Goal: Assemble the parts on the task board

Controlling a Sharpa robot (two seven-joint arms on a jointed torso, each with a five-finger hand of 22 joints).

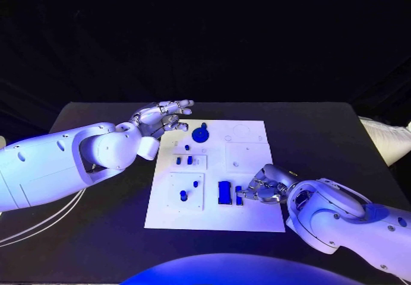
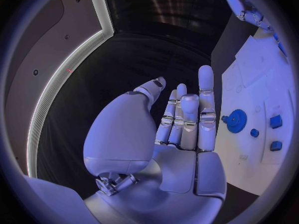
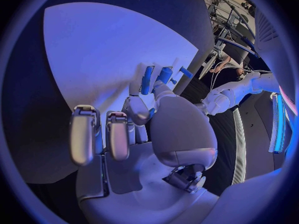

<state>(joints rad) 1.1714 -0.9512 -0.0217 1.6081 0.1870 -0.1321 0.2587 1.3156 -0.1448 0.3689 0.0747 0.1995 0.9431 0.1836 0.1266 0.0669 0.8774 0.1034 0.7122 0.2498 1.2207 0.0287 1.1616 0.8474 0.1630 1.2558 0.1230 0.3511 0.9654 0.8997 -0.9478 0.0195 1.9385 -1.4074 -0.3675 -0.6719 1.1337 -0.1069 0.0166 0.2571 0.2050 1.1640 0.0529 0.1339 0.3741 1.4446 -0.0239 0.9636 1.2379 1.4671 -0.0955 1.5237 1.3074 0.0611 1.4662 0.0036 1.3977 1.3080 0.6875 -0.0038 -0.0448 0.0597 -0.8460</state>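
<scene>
The white task board (image 1: 248,219) lies in the middle of the black surface (image 1: 325,130). The left hand (image 1: 163,117) hovers at the board's far left corner, fingers straight and apart, holding nothing; the blue gear (image 1: 201,133) sits on the board just beside its fingertips. In the left wrist view the gear (image 2: 236,120) lies past the outstretched fingers (image 2: 206,99), apart from them.

The right hand (image 1: 264,189) is low at the board's near right part, fingers curled down by the long blue block (image 1: 224,192) and a smaller blue piece (image 1: 239,195). It does not pinch the long block; whether it pinches the smaller piece, I cannot tell. Small blue pegs (image 1: 184,160) stand further left on the board.
</scene>
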